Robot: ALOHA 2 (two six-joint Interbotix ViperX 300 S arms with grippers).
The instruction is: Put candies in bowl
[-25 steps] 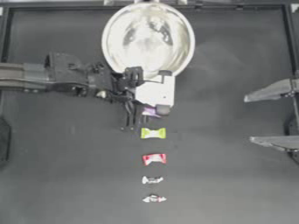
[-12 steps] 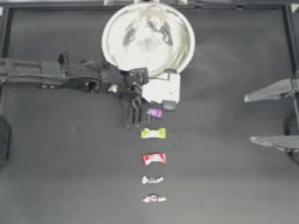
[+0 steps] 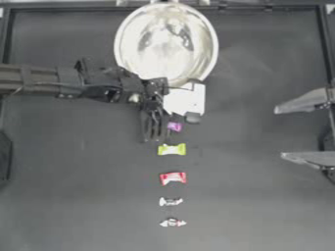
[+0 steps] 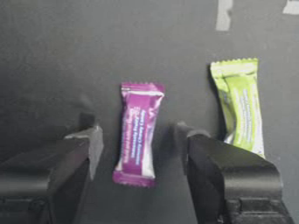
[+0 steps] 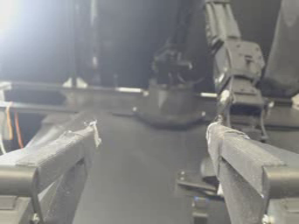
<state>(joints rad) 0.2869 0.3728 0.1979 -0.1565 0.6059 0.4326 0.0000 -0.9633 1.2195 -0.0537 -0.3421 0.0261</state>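
Observation:
The shiny white bowl (image 3: 167,41) stands at the far middle of the table. Below it several candies lie in a column: purple (image 3: 174,127), yellow-green (image 3: 171,149), red (image 3: 173,178) and two whitish ones (image 3: 171,201) (image 3: 172,223). My left gripper (image 3: 155,125) reaches in from the left and points down at the purple candy. In the left wrist view it (image 4: 137,142) is open, with the purple candy (image 4: 139,133) lying on the table between the jaws and the yellow-green candy (image 4: 241,105) just beyond one jaw. My right gripper (image 3: 306,130) is parked open at the right edge.
The left arm's white wrist block (image 3: 184,99) hangs just off the bowl's near rim. The right wrist view looks across the table past its open gripper (image 5: 152,140). A dark frame rail (image 3: 163,6) runs along the far edge.
My left gripper has shifted a little to the right, closer over the purple candy. The candies and the right arm have not moved.

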